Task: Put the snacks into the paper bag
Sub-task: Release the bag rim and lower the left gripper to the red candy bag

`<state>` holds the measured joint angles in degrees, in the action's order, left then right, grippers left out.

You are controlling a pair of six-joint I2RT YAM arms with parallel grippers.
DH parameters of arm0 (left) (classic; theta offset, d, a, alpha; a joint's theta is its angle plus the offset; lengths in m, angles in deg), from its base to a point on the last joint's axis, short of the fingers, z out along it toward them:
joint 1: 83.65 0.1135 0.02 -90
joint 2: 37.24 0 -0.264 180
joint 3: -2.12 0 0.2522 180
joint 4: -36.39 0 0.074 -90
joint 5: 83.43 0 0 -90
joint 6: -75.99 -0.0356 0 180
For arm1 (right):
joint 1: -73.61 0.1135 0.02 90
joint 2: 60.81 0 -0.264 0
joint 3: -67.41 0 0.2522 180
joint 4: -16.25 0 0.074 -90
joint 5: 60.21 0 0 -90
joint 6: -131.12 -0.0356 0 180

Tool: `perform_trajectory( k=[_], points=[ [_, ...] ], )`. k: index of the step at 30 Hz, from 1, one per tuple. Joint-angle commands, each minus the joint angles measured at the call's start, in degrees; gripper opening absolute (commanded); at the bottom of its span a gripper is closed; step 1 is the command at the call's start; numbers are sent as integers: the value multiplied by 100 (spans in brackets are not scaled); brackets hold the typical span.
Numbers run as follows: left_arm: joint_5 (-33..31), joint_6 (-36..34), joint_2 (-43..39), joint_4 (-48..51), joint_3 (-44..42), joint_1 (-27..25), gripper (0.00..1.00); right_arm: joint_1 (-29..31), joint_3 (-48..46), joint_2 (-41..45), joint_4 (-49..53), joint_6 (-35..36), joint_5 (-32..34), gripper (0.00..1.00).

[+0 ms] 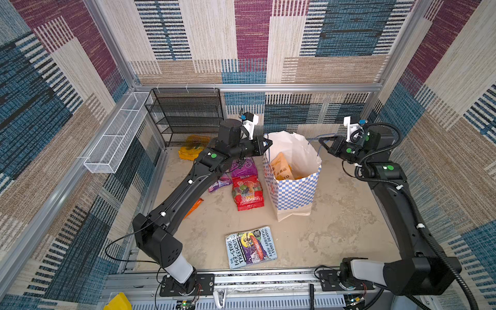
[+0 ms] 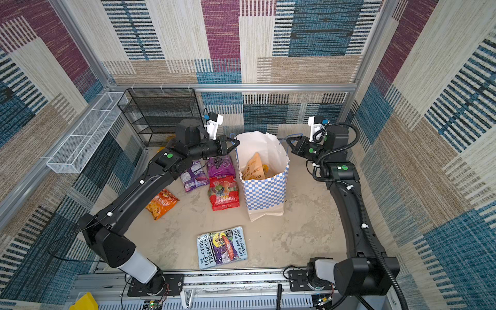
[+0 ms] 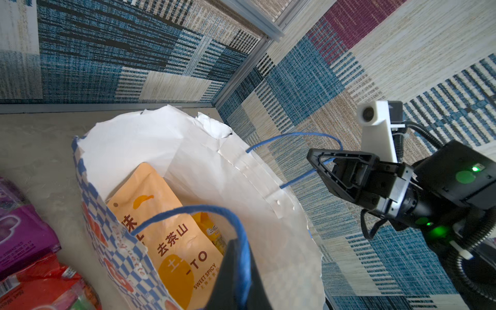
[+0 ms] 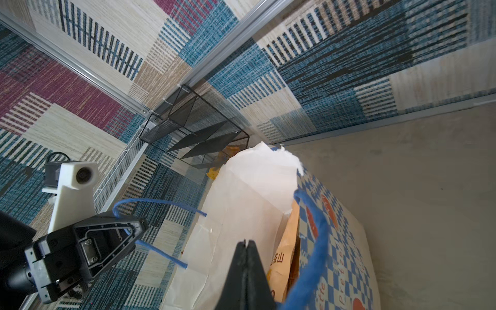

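The paper bag stands open mid-table, white with a blue checkered band. My left gripper is shut on its left blue cord handle. My right gripper is shut on the right cord handle; both pull the mouth wide. Inside leans a pale orange packet with a yellow one behind it. Left of the bag lie a red packet, two purple packets and an orange packet.
A blue "Treehouse" book lies near the front edge. The black mesh rack stands at the back left with a yellow-orange packet at its foot. A white mesh basket hangs on the left wall.
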<state>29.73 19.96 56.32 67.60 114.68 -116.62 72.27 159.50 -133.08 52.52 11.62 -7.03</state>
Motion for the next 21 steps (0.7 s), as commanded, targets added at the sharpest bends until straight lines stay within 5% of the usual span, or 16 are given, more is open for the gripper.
perform_trajectory(
  k=[1, 4, 6, 10, 21],
  points=[
    [-75, 240, 13, -822, -81, -87, 0, -85, -168, 166, -374, -105, -13, 0],
    [-195, 381, -49, -1099, -506, -122, 1, -172, -615, 330, -286, -87, -44, 0],
    [-257, 407, -100, -1134, -690, -122, 27, -264, -797, 475, -283, -89, -47, 0],
    [-461, 101, -343, -913, -717, -122, 98, -287, -758, 623, -113, 14, -67, 0],
    [-2002, -1551, -2379, 110, -1439, -52, 100, -287, -913, 651, -70, 182, 166, 0]
  ],
)
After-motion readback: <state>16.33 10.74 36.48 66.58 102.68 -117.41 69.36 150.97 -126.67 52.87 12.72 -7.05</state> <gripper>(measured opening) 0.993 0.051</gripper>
